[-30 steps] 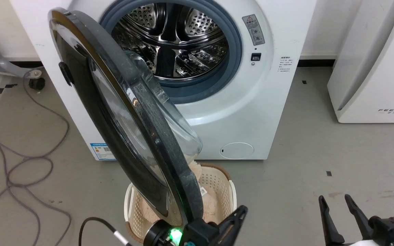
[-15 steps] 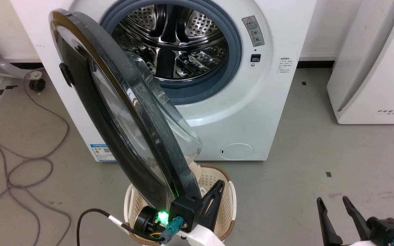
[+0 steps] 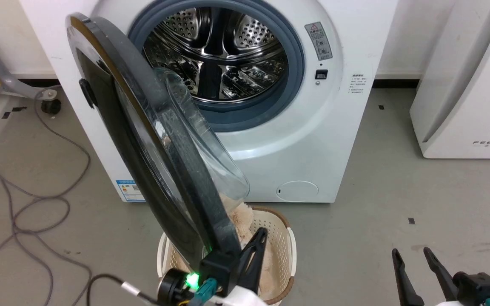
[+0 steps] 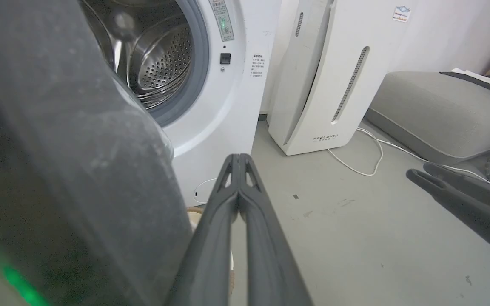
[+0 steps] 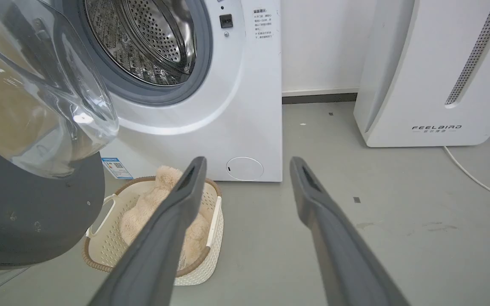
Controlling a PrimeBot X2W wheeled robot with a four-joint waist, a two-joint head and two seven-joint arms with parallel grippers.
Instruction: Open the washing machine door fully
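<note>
The white washing machine (image 3: 313, 140) faces me with its steel drum (image 3: 219, 55) exposed. The washing machine door (image 3: 143, 140) stands partly swung out, hinged on the left, its edge turned toward me and its clear glass bowl (image 3: 211, 157) bulging toward the drum. My left gripper (image 3: 263, 233) is shut with nothing between its fingers, and it lies against the inner side of the door's dark grey rim (image 4: 79, 148) at its lowest part. My right gripper (image 3: 410, 251) hangs open over the floor at the lower right, apart from the door (image 5: 28, 212).
A cream basket (image 3: 281, 238) holding a beige plush (image 3: 238, 216) sits on the floor under the door's lower edge. A white FEELBIRD appliance (image 3: 466, 85) stands to the right. Grey cables (image 3: 36, 199) loop over the left floor. A grey cushion (image 4: 432, 110) lies further right.
My left gripper has moved up and to the left along the door's lower inner rim, and the door has swung a little wider. The head camera shifted slightly. The right gripper stayed put.
</note>
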